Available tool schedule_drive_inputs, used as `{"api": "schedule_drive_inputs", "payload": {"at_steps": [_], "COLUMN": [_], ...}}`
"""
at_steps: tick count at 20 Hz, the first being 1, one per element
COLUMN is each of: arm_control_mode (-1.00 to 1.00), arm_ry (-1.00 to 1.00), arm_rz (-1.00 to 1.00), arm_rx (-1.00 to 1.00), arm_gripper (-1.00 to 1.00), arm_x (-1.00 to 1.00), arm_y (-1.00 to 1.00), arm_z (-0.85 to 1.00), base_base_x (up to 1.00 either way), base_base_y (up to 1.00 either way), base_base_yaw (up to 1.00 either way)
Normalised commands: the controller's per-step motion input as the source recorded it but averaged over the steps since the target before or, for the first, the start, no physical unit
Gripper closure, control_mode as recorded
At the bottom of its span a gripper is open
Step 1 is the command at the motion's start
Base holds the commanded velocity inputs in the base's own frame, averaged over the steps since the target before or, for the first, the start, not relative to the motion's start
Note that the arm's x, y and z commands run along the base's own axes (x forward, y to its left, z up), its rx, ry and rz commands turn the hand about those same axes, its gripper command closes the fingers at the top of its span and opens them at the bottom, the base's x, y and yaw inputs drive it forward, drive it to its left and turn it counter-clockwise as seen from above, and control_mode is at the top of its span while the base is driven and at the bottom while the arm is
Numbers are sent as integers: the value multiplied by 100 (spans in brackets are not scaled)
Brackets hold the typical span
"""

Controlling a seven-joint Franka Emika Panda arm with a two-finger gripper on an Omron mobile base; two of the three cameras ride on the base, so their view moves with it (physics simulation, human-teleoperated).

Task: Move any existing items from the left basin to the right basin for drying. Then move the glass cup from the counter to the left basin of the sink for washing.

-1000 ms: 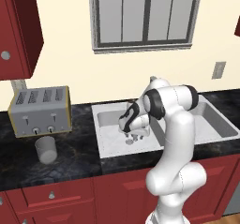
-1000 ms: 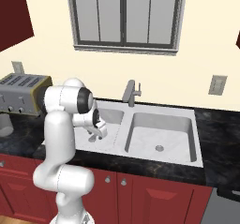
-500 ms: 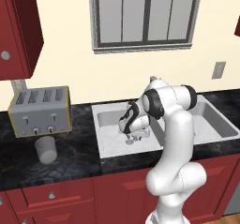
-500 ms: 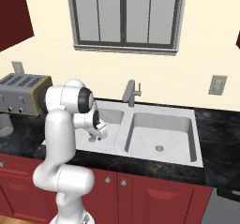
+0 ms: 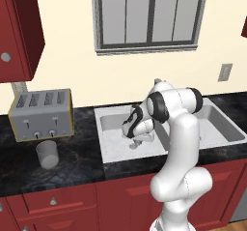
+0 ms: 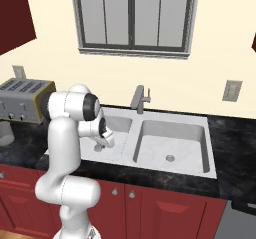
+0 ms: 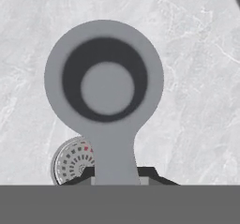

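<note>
My gripper [image 5: 135, 145] reaches down into the left basin [image 5: 115, 143] of the sink, low over its floor. In the hand view the small grey item [image 7: 105, 85] shows a round cupped top and a short stem that runs down between my finger tips [image 7: 150, 172], which press against it on both sides. So the gripper [image 7: 116, 176] is shut on the stem. The basin's drain [image 7: 69, 163] peeks out under the item. From the right base view the gripper [image 6: 99, 147] hangs in the left basin [image 6: 119, 125]. The glass cup [image 5: 48, 153] stands upright on the black counter [image 5: 72, 165], in front of the toaster.
A silver toaster [image 5: 42, 114] sits at the back left of the counter. The right basin [image 6: 172, 140] has only its drain [image 6: 170, 158] in it. A grey faucet [image 6: 140, 99] rises behind the divider. My arm's elbow [image 5: 176, 102] arches over the sink.
The jaws have closed from wide open onto the grey item's stem. The arm and the cup have hardly moved.
</note>
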Motion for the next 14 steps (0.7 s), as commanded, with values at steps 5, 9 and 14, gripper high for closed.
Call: {"api": "schedule_drive_inputs", "payload": {"at_steps": [5, 9, 14], "arm_control_mode": [-100, -100, -100], "arm_ry": [-8, -13, -10], "arm_rz": [0, -2, -4], "arm_rx": [0, 0, 0], "arm_gripper": [100, 100, 100], "arm_x": [-18, -20, -23], "arm_y": [0, 0, 0], "arm_z": [32, 50, 52], "base_base_x": [0, 0, 0], "base_base_y": [0, 0, 0], "base_base_yaw": [0, 0, 0]}}
